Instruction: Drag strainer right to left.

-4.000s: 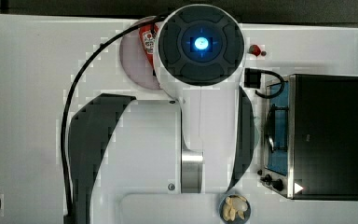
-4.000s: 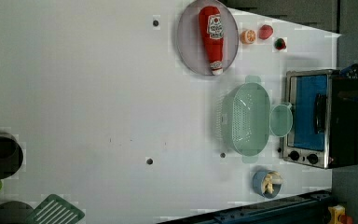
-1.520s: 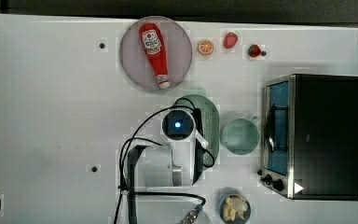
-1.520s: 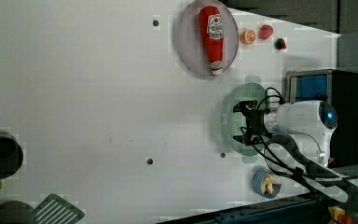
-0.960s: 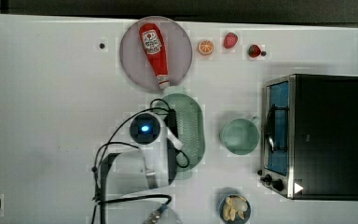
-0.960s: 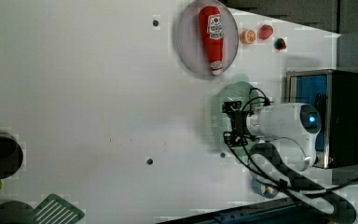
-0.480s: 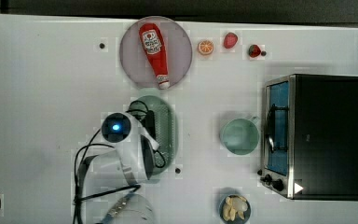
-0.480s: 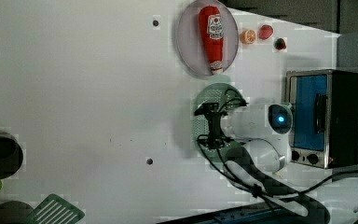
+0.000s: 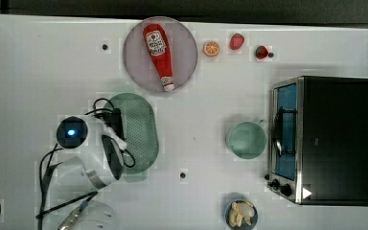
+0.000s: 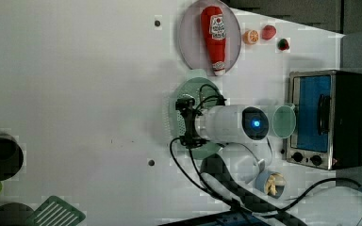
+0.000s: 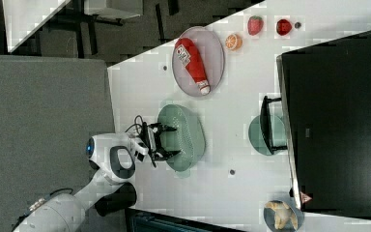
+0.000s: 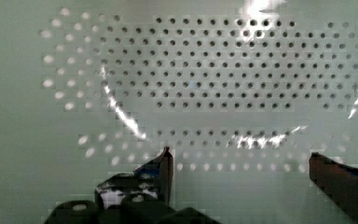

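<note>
Top view, read left to right from the strainer [image 9: 139, 132] as landmark: the arm's white wrist lies over the strainer's left edge, and the gripper [image 9: 116, 129] reaches into the basin with its fingers spread wide, clasping nothing. Judged purpose: the fingers press inside the perforated bowl so that the wall can be pushed sideways rather than lifted. The strainer lies flat on the white table [image 9: 38, 72], just below the grey-pink plate [image 9: 136, 60] and well to the left of the cup [image 9: 247, 140]; apart from the fingers, nothing lies in it. The plate holds a red ketchup bottle [image 9: 159, 55], lying on its side. The cup, just beside the toaster oven [image 9: 335, 139], appears empty. Lower right of the strainer, a small blue bowl [image 9: 240, 214] holds pale food pieces.
</note>
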Available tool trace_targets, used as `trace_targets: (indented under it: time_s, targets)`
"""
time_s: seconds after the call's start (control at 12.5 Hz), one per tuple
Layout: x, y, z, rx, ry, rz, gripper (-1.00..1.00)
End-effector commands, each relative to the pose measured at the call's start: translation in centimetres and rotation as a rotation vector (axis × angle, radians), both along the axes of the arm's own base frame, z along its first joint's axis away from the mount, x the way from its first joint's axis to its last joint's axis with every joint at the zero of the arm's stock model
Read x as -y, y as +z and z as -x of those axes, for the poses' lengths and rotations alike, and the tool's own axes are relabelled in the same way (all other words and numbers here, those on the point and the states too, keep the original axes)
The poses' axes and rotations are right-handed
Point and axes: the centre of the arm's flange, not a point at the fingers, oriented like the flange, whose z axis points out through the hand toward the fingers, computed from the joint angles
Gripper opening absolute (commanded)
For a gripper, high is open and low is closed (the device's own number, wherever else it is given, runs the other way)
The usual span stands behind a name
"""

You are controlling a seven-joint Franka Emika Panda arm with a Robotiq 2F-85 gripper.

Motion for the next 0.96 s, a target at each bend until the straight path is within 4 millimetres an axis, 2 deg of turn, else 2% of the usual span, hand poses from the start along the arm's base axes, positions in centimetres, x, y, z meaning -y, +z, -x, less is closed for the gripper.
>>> trace_targets:
  time_s: [0.08, 0.56, 0.96]
  targets:
    - [-2.8, 0.0, -0.6, 0.010, -0.051, -0.007, 1.00]
    - [-7.6, 0.8, -0.4, -0.063, -0.098, -0.056, 1.00]
    - [-12.9, 1.1, -0.9, -0.087, -0.179, -0.150, 1.00]
